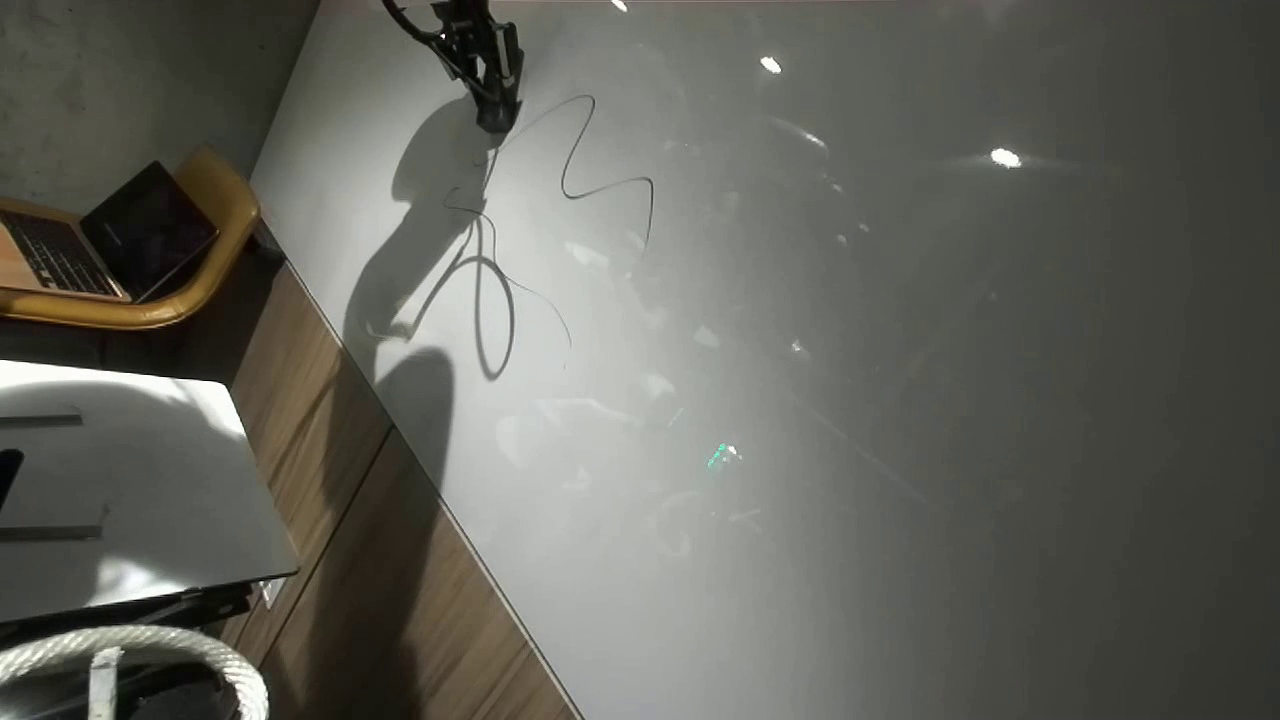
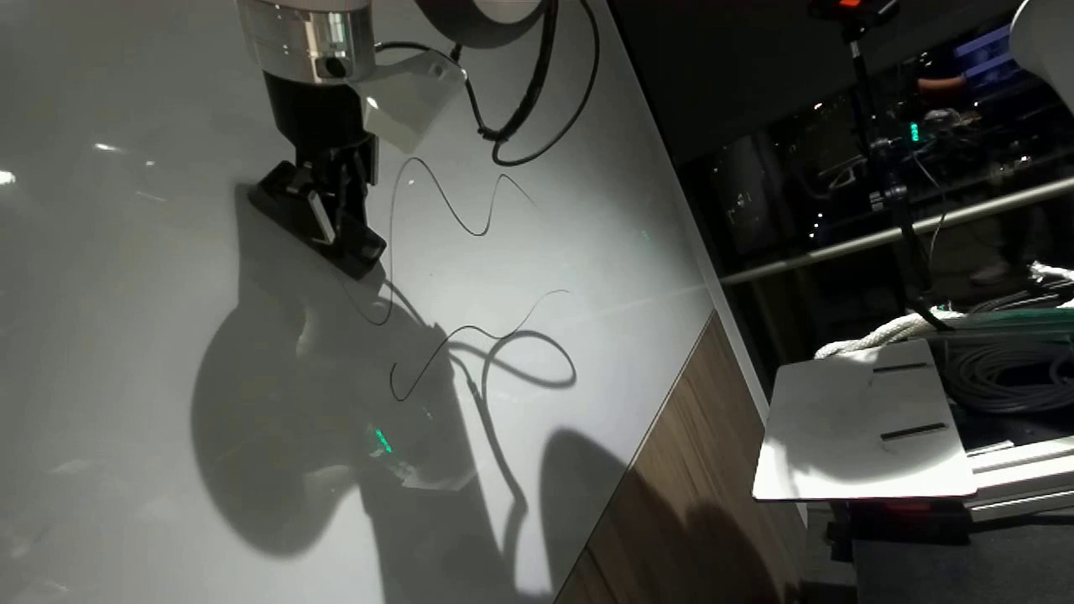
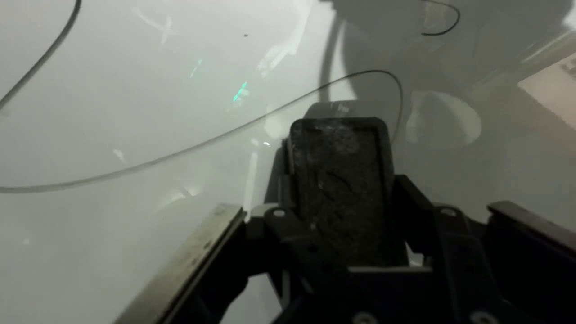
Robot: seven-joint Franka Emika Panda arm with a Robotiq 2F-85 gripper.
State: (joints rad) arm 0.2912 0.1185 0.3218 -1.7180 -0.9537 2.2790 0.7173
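Observation:
My gripper [image 3: 344, 193] is shut on a dark rectangular block [image 3: 346, 153], which looks like an eraser, with a finger on either side of it. In both exterior views the gripper [image 1: 490, 65] [image 2: 327, 201] points down and the block [image 1: 497, 115] [image 2: 361, 249] is low over a glossy white surface [image 1: 850, 560]. Whether the block touches that surface I cannot tell. A thin dark wavy line [image 3: 202, 145] runs close by the block. A second wavy line [image 2: 466, 328] lies a little apart. Drawn marks or thread, I cannot tell which.
Wood-grain panels [image 1: 480, 610] border the white surface. Beyond it are a laptop [image 1: 150, 230] on a yellow chair [image 1: 232, 200], a pale plate [image 1: 170, 490] and a rope [image 1: 215, 650]. A black stand [image 2: 885, 159] rises behind the plate. A cable [image 2: 579, 109] hangs from the arm.

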